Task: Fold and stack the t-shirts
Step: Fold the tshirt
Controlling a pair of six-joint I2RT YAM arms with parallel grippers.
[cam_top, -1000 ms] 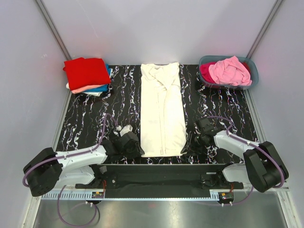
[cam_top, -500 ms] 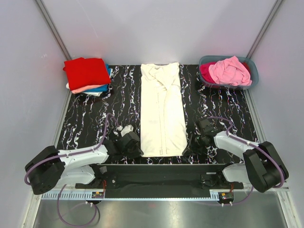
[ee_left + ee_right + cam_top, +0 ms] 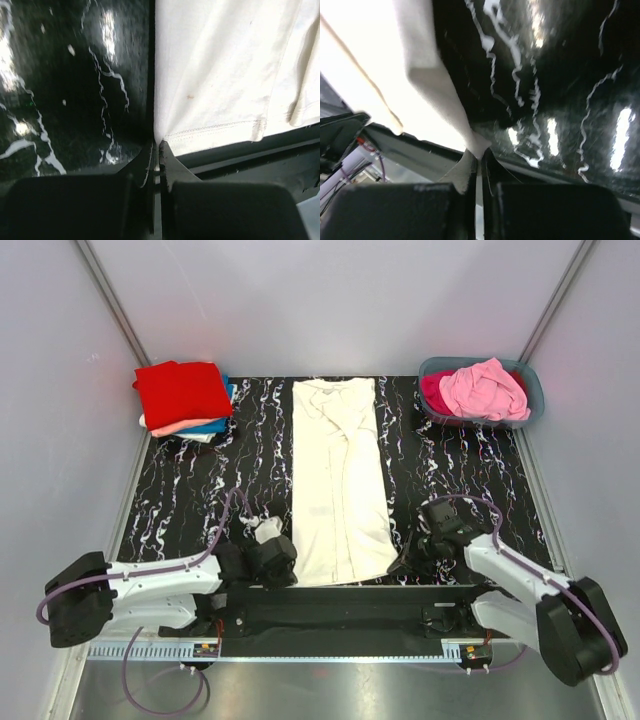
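While pinched at both near corners, likely to sag in the middle once lifted: cream t-shirt (image 3: pixel 338 475), soft thin knit, light, no stiffness. Lying as a long narrow strip down the middle of the table (image 3: pixel 200 500), collar far, hem near.

Left gripper (image 3: pixel 156 150) pressed together on the near-left hem corner. Right gripper (image 3: pixel 479 152) pressed together on the near-right corner, cloth tenting up from it. Sound hold points: stitched hem, layers doubled. Best to keep both corners level and move as a pair, else skew.

Room: bare table on both sides of the strip. Folded stack (image 3: pixel 183 400) far left, red on top, well apart. Tub (image 3: pixel 530 415) far right holding pink shirt (image 3: pixel 485 388), well apart. Hem right at the near table edge, arm bases just behind, so little room backward. Open path forward, over the strip toward the collar.
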